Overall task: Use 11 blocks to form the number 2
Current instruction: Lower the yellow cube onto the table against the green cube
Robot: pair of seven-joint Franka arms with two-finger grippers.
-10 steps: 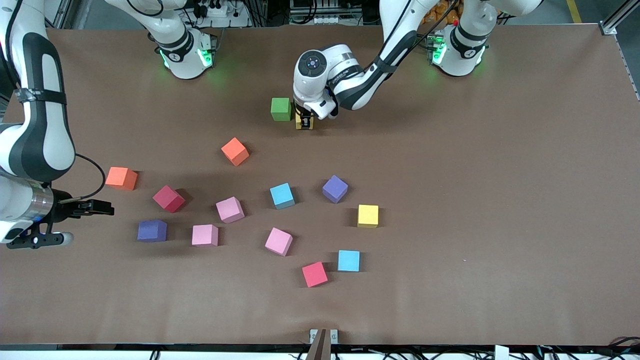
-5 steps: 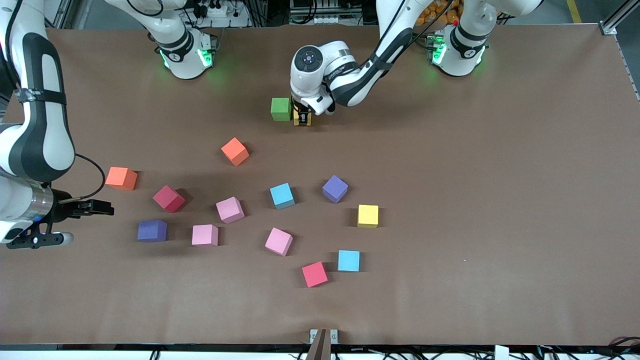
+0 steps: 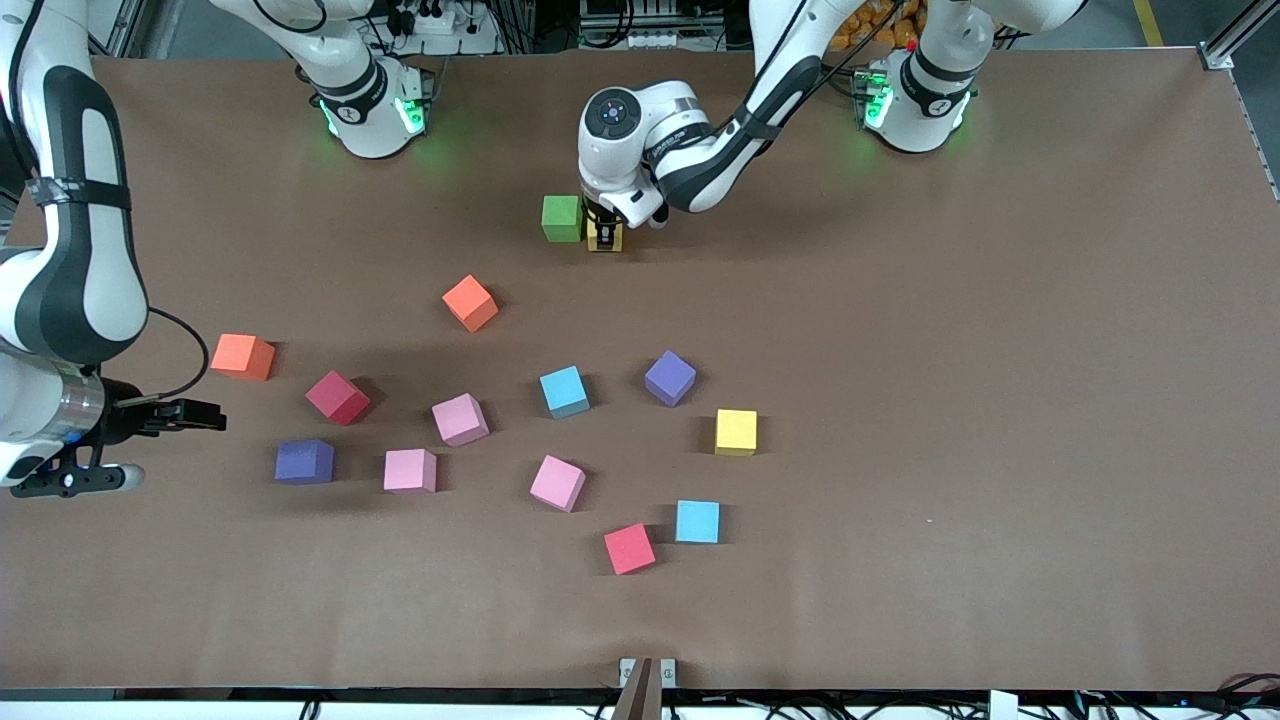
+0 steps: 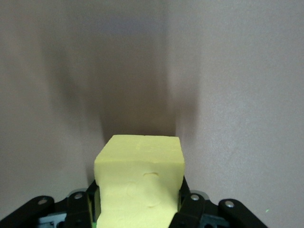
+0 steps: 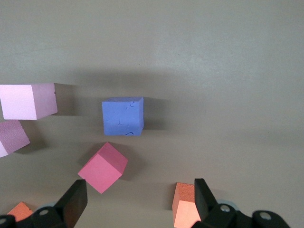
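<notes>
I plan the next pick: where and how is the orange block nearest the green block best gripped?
Come from straight above and close the jaws on two opposite side faces of the orange block. It sits turned on the table, so the wrist probably has to rotate to match. No other block stands close beside it.

Non-task items: work surface only.
Brown table [image 3: 1000, 400], matte covering; small metal bracket [image 3: 646, 672] at its edge nearest front camera.
</notes>
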